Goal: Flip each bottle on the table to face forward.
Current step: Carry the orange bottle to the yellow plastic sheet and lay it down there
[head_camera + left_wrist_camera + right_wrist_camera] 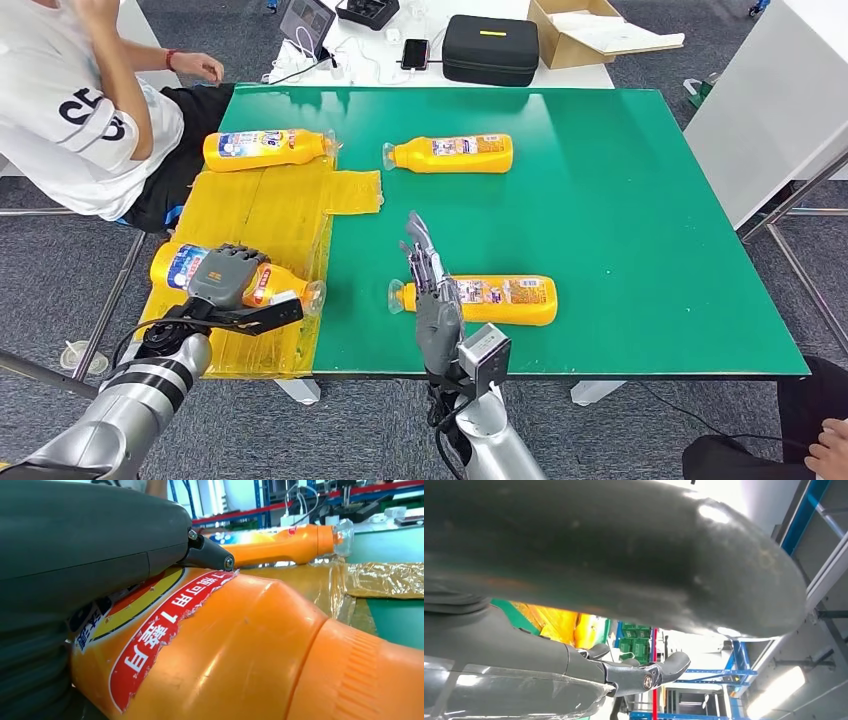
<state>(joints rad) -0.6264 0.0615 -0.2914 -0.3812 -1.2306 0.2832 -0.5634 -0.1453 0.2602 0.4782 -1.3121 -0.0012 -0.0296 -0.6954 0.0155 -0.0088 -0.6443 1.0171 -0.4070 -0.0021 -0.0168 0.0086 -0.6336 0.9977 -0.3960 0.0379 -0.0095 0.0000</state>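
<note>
- Green surface carries four orange bottles, all lying on their sides; a yellow plastic sheet covers its left part.
- Left hand rests palm-down on the near-left bottle, fingers curled over its body. Left wrist view: fingertip touching the torn red label, cap end toward the bare green.
- Right hand stands edge-up, fingers straight and close together, holding nothing; in the image it overlaps the neck end of the near-centre bottle. Cannot tell if they touch or how far apart they are.
- Far-left bottle lies on the sheet; far-centre bottle lies on bare green, its cap pointing left.
- Person in a white shirt sits at the left edge.
- Black case, cardboard box and phone are on the white table beyond.
</note>
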